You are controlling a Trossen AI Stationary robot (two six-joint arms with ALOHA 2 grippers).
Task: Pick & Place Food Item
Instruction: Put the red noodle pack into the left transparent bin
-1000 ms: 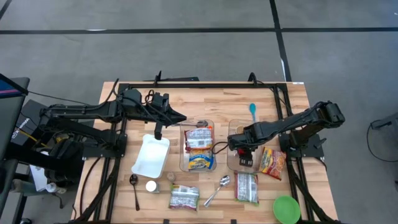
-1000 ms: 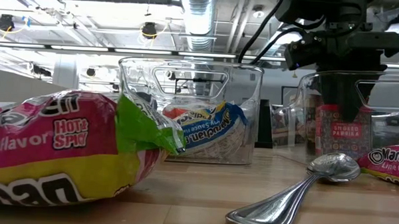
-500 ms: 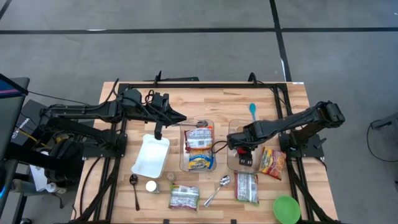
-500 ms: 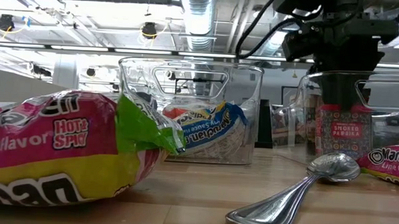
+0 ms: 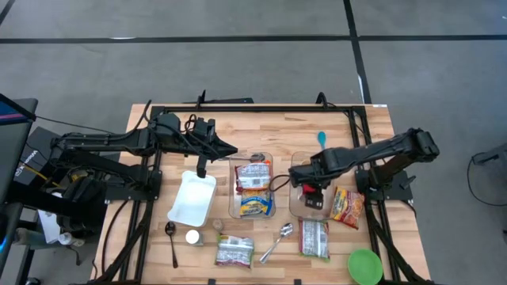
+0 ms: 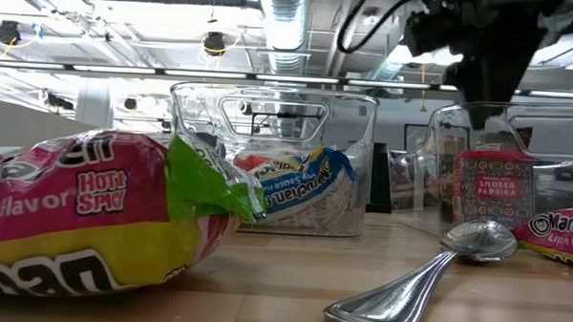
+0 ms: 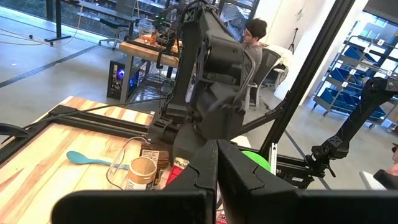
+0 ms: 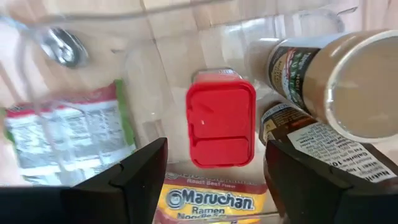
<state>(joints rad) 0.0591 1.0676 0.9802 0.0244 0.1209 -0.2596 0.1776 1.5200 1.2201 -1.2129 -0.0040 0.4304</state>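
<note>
Fingers of the right gripper point(image 5: 311, 188) spread empty above the red-lidded paprika tin point(image 8: 221, 126) standing in the right clear bin point(image 5: 295, 207), seemingly placed, while ramen packets point(image 5: 314, 238) lie on the table point(image 5: 364, 127) and the left gripper point(image 5: 200, 168) waits clenched.

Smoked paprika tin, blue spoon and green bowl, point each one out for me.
smoked paprika tin point(image 8: 221, 123), right wrist view, on its red lid.
blue spoon point(image 5: 322, 141), high view, on its handle.
green bowl point(image 5: 365, 266), high view, on its inside.

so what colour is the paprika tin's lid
Red; the paprika tin's lid shows best in the right wrist view.
</note>
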